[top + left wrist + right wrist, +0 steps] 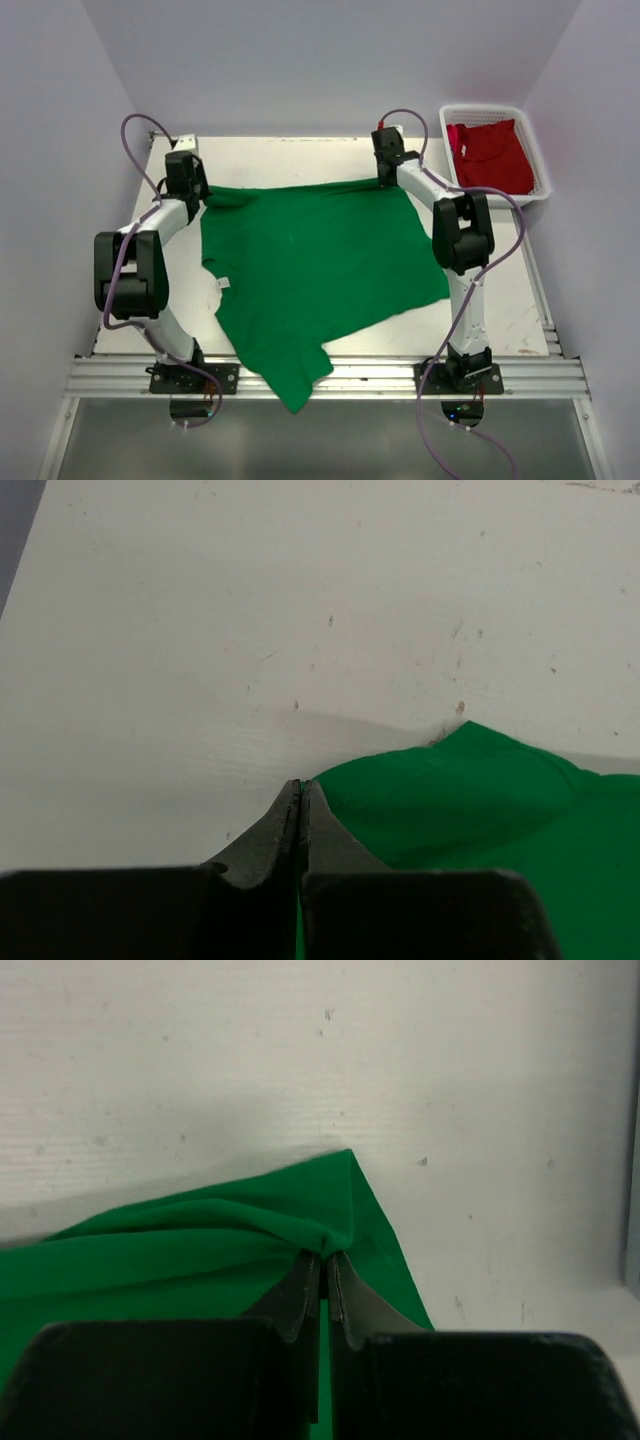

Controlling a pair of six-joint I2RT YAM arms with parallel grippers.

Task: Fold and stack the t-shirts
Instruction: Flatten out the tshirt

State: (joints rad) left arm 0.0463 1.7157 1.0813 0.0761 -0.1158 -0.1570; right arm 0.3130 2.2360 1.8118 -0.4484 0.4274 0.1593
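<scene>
Green t-shirt (pixel 320 270) hangs one end over the near edge of the table (pixel 290 155), the rest spread flat across the middle. At its far corners the left hand (pixel 301 785) and right hand (pixel 325 1255) each pinch the cloth, fingers pressed together, apparently to pull it smooth for folding. Beyond, the red t-shirt (pixel 495 155) lies in a white basket (pixel 485 108).

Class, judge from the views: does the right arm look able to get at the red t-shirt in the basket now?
Probably not yet: the right gripper is shut on the green t-shirt. The basket holding the red t-shirt sits close, nothing between.
</scene>
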